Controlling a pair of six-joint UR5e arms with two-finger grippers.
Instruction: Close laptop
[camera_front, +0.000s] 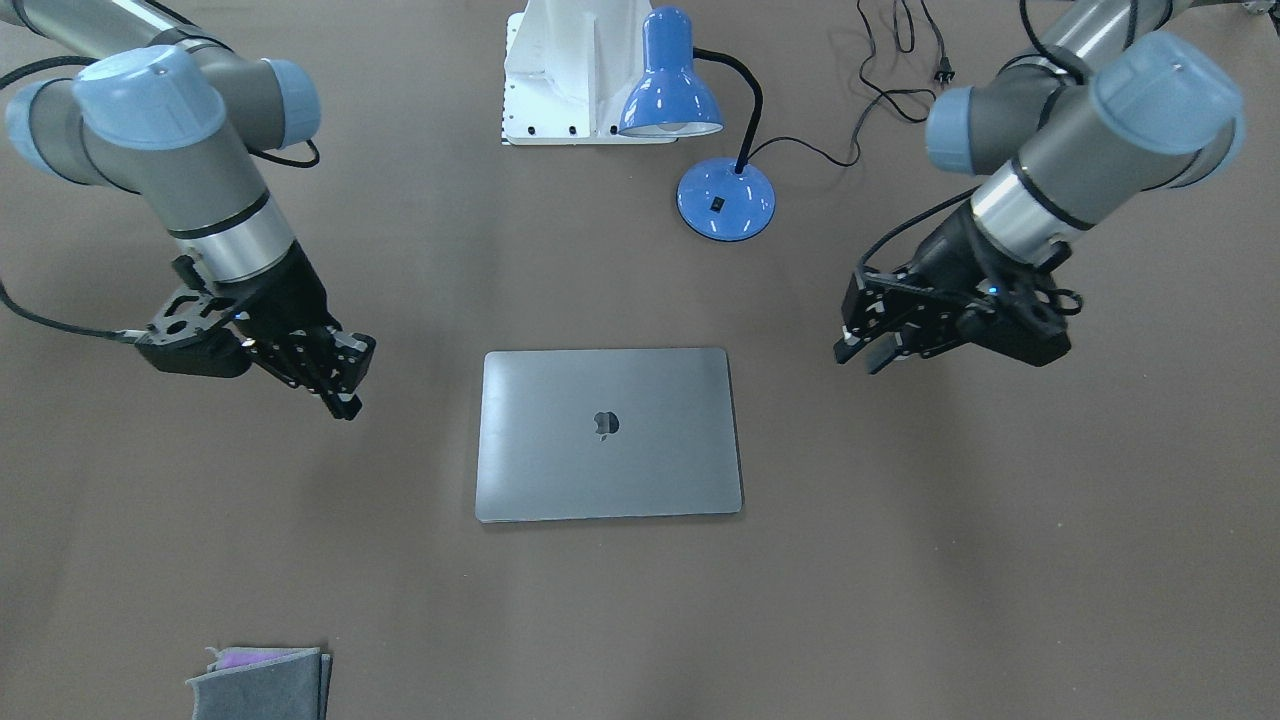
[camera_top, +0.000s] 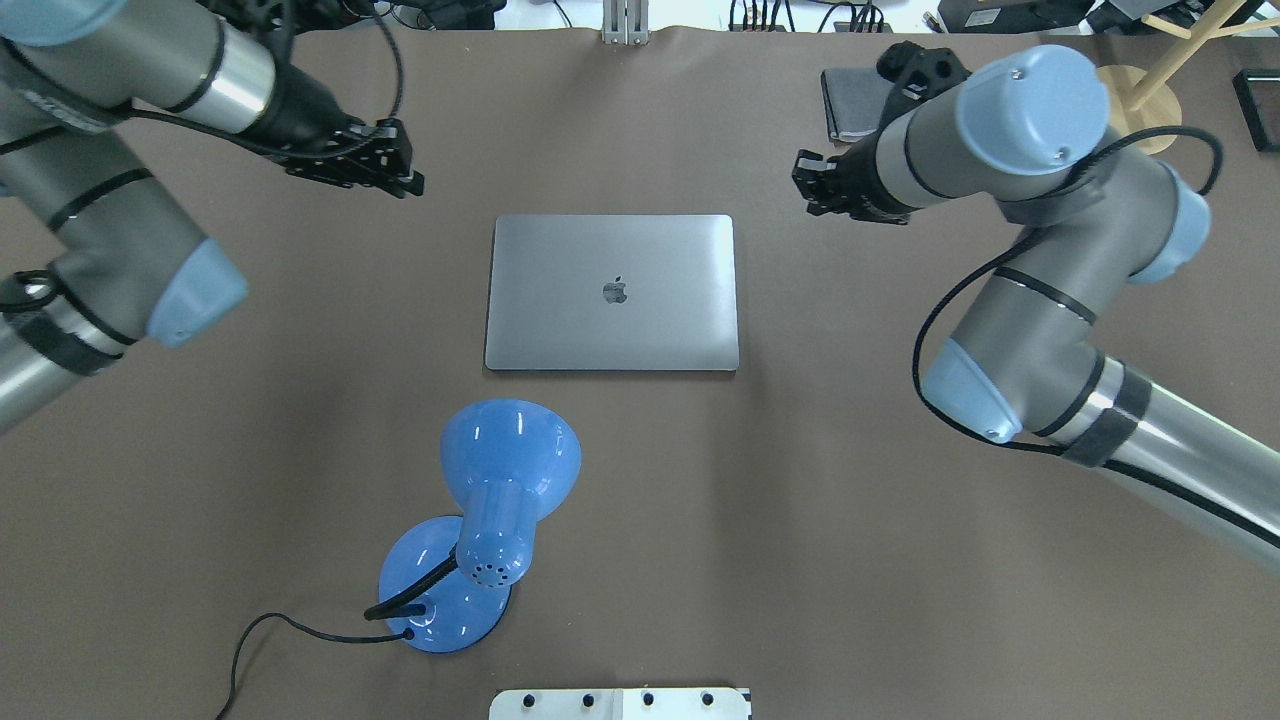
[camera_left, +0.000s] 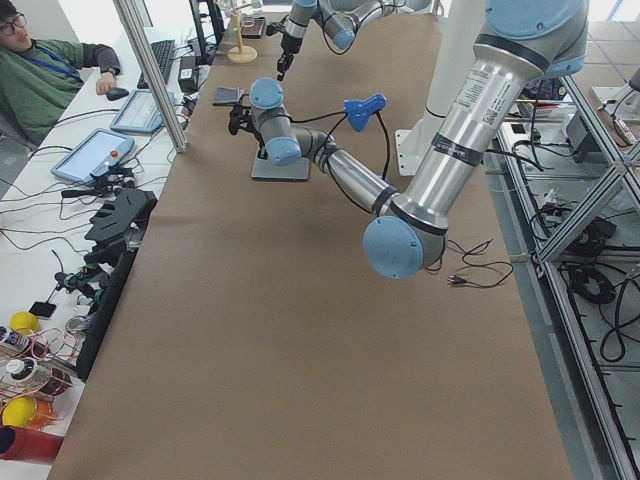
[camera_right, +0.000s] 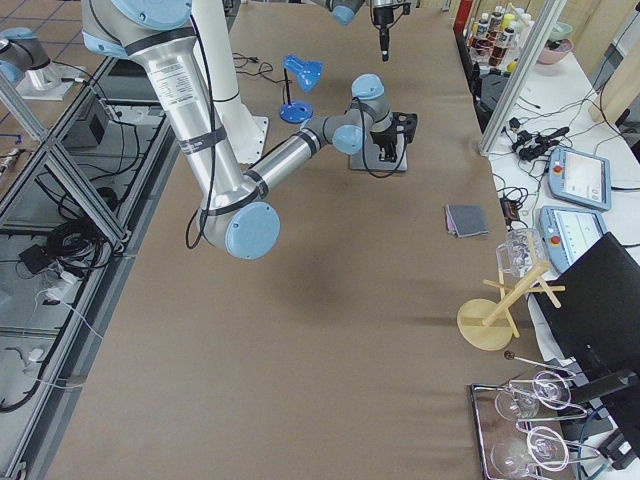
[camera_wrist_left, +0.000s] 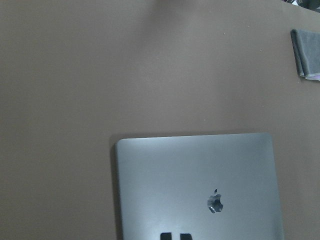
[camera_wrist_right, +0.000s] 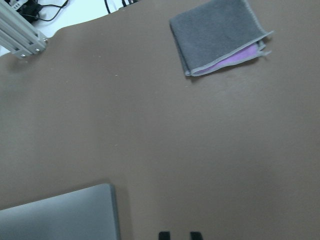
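Note:
The space-grey laptop (camera_front: 610, 470) lies shut and flat on the brown table, lid up with the dark apple logo showing; it also shows in the overhead view (camera_top: 612, 330) and both wrist views (camera_wrist_left: 200, 170) (camera_wrist_right: 60, 215). My left gripper (camera_front: 862, 356) (camera_top: 405, 185) hovers beside the laptop's far corner on my left, apart from it, fingers partly open and empty. My right gripper (camera_front: 345, 405) (camera_top: 805, 195) hovers beside the opposite far corner, also apart, fingers together and empty.
A blue desk lamp (camera_top: 510, 460) with a black cord stands between the laptop and my base. A folded grey cloth (camera_top: 850, 100) (camera_wrist_right: 217, 35) lies at the far right of the table. My white base mount (camera_front: 560, 70) sits behind the lamp.

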